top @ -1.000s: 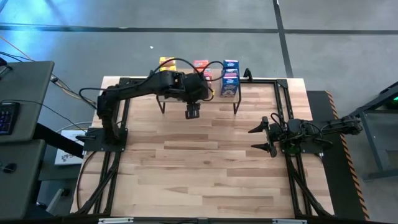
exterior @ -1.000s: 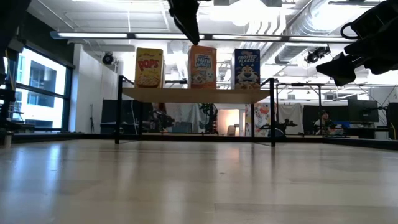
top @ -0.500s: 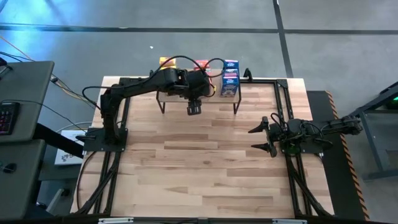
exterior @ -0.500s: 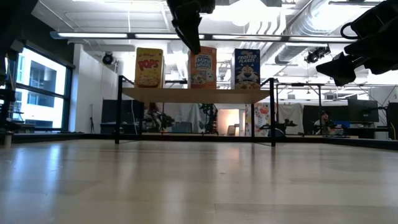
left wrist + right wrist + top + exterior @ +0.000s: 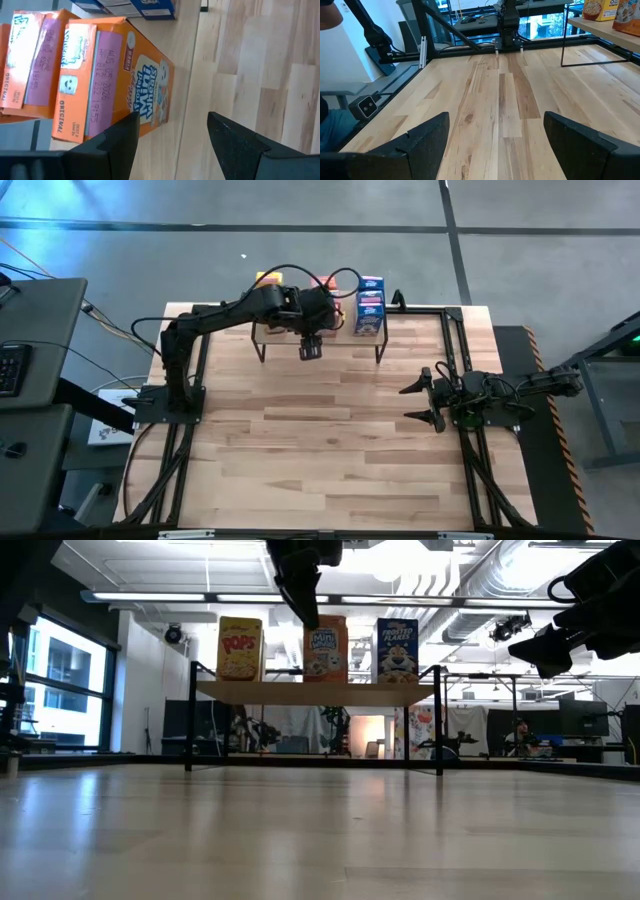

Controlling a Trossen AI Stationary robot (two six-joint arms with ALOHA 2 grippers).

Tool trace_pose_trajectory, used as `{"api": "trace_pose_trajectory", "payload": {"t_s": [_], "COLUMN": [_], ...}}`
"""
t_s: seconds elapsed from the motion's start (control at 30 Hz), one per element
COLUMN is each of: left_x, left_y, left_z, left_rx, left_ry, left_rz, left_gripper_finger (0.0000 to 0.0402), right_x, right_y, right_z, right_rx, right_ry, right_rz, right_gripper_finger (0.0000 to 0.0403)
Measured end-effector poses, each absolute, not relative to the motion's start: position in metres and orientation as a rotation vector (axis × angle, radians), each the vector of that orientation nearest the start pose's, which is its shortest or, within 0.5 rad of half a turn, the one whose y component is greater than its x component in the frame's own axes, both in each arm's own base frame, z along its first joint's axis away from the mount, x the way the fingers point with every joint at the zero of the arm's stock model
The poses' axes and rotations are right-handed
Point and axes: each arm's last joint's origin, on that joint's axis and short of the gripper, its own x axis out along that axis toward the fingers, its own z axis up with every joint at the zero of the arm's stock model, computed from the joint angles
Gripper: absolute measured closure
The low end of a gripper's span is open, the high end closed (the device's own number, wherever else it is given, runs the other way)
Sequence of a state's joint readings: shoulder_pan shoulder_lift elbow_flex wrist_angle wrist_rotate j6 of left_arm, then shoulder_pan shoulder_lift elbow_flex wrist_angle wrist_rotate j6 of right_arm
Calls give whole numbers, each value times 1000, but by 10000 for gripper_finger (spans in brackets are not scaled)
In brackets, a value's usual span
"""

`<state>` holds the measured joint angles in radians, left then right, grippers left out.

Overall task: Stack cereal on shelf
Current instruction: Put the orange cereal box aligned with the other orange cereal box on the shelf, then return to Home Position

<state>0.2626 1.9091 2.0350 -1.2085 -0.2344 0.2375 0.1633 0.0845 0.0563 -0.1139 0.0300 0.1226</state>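
The shelf (image 5: 310, 692) stands at the table's far edge. Three rows of cereal boxes stand upright on their bottoms on its top: yellow (image 5: 239, 648), orange (image 5: 326, 650) and blue (image 5: 397, 650). In the left wrist view a second orange box (image 5: 20, 65) stands right behind the front orange box (image 5: 145, 97). My left gripper (image 5: 310, 348) (image 5: 172, 140) hangs open above the shelf's near edge, just in front of the orange boxes, with nothing between its fingers. My right gripper (image 5: 418, 402) rests open at the table's right side.
Black frame rails (image 5: 455, 350) run along the table's sides and far edge. The wide wooden tabletop (image 5: 320, 450) lies bare between the shelf and the near edge. A keyboard sits on a side desk (image 5: 30, 370) to the left of the table.
My left gripper has moved a little toward the table's far edge, closer to the orange boxes on the shelf, and has stayed open. The boxes have not moved.
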Motion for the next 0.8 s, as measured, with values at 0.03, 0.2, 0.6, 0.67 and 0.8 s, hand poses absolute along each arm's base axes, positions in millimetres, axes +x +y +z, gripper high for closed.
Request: {"api": "trace_pose_trajectory", "payload": {"t_s": [0.03,0.2,0.6,0.67,0.8], "left_x": [373,366,323,313,289], "left_y": [107,95,43,34,17], "left_z": [358,361,414,424,433], "left_rx": [194,158,137,144,162], "left_ry": [1143,1179,1045,1007,925], "left_rz": [314,312,277,288,332], "left_gripper_finger": [176,176,176,176,176], "right_x": [98,98,98,98,98], "right_y": [15,15,15,15,15], "right_z": [165,165,165,165,165], "right_rx": [109,109,109,109,109], "right_ry": [149,150,149,149,150], "right_rz": [124,124,124,124,124], "right_gripper_finger": [86,86,86,86,86]}}
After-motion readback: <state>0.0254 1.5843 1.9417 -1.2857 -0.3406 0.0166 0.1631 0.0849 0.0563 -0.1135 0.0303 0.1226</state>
